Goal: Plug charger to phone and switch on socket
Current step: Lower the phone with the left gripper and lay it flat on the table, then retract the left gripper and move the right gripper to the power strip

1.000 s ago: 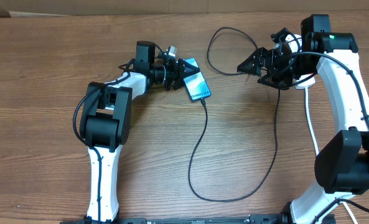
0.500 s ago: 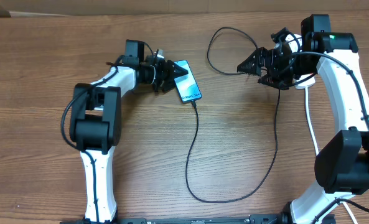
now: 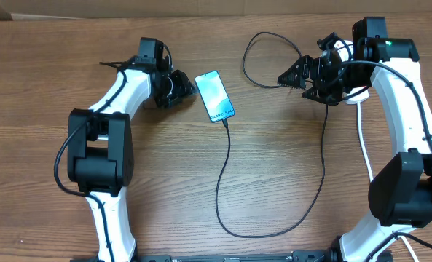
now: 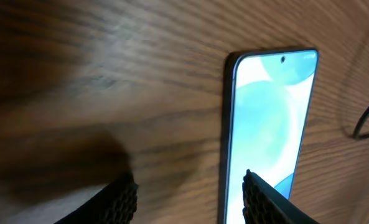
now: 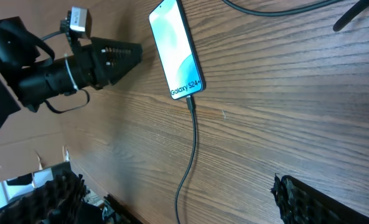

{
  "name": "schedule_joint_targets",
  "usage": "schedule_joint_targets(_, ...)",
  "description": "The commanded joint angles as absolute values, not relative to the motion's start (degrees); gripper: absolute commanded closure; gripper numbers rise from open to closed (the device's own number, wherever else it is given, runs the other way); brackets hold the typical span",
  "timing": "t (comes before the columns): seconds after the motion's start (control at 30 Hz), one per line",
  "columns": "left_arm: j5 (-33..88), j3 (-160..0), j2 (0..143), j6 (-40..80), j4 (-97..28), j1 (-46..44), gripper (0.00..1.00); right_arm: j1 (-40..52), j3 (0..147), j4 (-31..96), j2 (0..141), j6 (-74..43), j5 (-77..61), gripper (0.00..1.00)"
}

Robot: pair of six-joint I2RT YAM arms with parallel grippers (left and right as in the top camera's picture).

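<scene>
Backing off leftward, the left gripper [image 3: 181, 87] now sits just beside the phone [image 3: 214, 96], jaws apart and empty; the phone has slid left too. Its cable [image 3: 226, 175] looks seated at the near end. Next comes switching on the socket, which I cannot see; the right gripper [image 3: 296, 80] hovers far right, jaws wide apart.

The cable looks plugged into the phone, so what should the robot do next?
Probably bring the open right gripper onto the socket's switch, apparently hidden under that arm: the thin black cable already meets the slim blue-screened phone, and the left gripper sits apart from it.
</scene>
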State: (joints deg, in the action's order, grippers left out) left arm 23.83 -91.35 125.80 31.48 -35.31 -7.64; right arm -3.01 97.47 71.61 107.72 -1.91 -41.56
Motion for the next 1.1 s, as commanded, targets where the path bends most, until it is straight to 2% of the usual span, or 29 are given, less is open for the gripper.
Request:
schedule_joint_targets(0.0, 17.7, -95.2, 118.2, 29.5, -40.7, -7.0, 0.48, -3.0, 98.7, 71.7, 106.8, -2.0, -41.6, 0.01)
schedule_joint_targets(0.13, 9.8, -102.5, 112.7, 26.5, -53.6, -6.9, 0.46, -3.0, 98.7, 72.1, 106.8, -2.0, -41.0, 0.0)
schedule_joint_targets(0.2, 4.6, -104.8, 109.5, 26.5, -60.4, -6.5, 0.34, -3.0, 98.7, 72.8, 106.8, -2.0, -40.9, 0.0)
schedule_joint_targets(0.3, 1.9, -105.0, 105.8, 26.6, -65.9, -5.5, 0.0, -3.0, 98.7, 72.0, 106.8, -2.4, -39.6, 0.0)
schedule_joint_targets(0.47, 1.9, -104.9, 105.1, 26.5, -72.1, -4.8, 0.0, -5.1, 98.8, 69.2, 106.8, -11.3, -31.4, 0.0)
schedule_joint_targets(0.67, 2.0, -104.8, 105.1, 26.6, -75.1, -4.9, 0.0, -11.7, 98.8, 70.7, 106.8, -12.1, -33.2, 0.0)
schedule_joint_targets(0.77, 1.9, -104.8, 105.1, 26.6, -74.7, -4.9, 0.0, -15.2, 98.8, 70.8, 106.8, -11.8, -37.7, 0.04)
schedule_joint_targets(0.8, 1.9, -104.8, 105.1, 26.6, -74.7, -4.9, 0.0, -16.3, 98.8, 70.7, 106.8, -11.4, -39.2, 0.12)
schedule_joint_targets(0.83, 1.9, -104.8, 105.1, 26.6, -74.7, -4.9, 0.0, -18.4, 98.8, 70.6, 106.8, -10.2, -41.7, 0.37)
schedule_joint_targets(0.87, 1.9, -104.8, 105.1, 26.6, -74.7, -4.9, 0.0, -19.7, 98.8, 70.5, 106.8, -10.3, -42.5, 0.56)
schedule_joint_targets(0.9, 1.9, -104.8, 105.1, 26.6, -74.7, -4.9, 0.0, -20.9, 98.8, 70.3, 106.8, -10.3, -42.8, 0.62)
schedule_joint_targets(1.07, 1.9, -104.8, 105.1, 26.6, -74.7, -4.9, 0.0, -25.2, 98.8, 67.8, 106.8, -10.5, -42.7, 0.62)
